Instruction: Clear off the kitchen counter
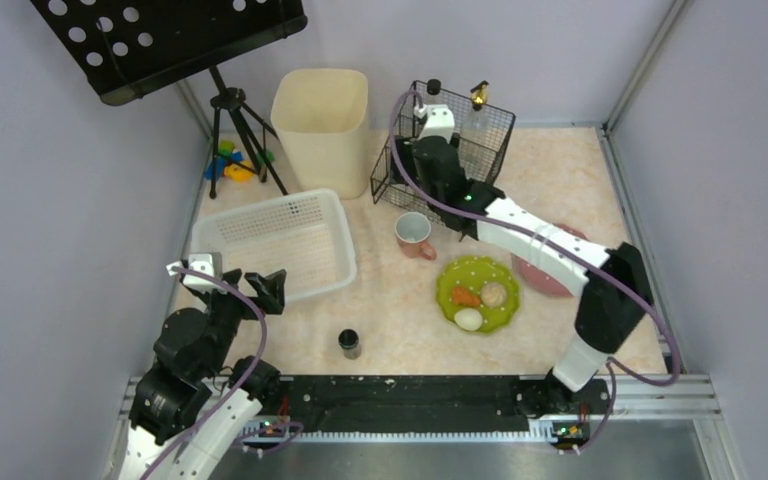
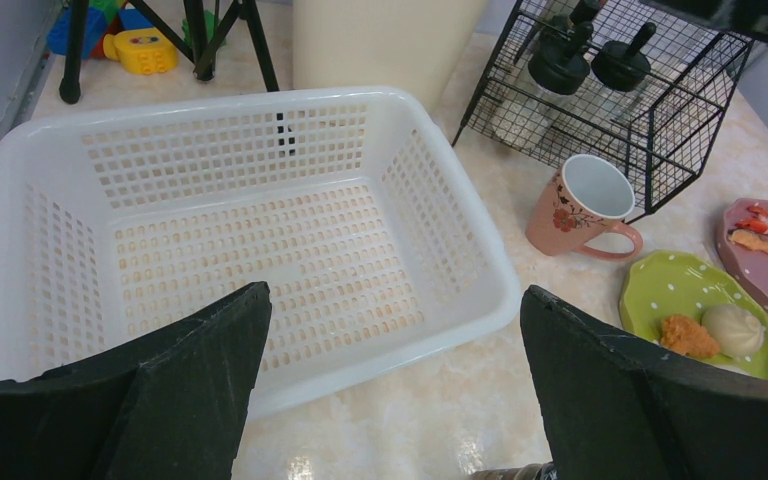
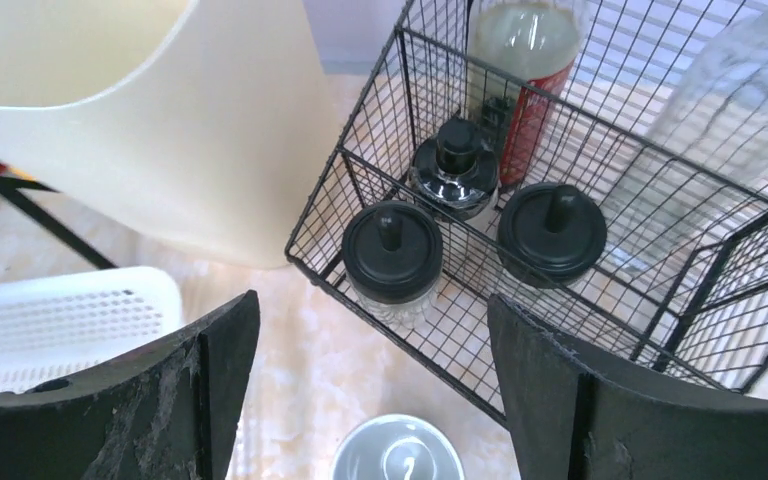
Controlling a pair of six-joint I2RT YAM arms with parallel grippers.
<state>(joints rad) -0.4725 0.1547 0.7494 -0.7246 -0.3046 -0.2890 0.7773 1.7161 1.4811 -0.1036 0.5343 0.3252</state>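
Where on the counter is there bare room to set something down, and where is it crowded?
Bare: the kitchen counter between the black jar and green plate, and right of the wire rack. Crowded: around the pink mug, between rack and green plate.

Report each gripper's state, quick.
Left gripper: open, empty, at the basket.
Right gripper: open, empty, in front of the rack.
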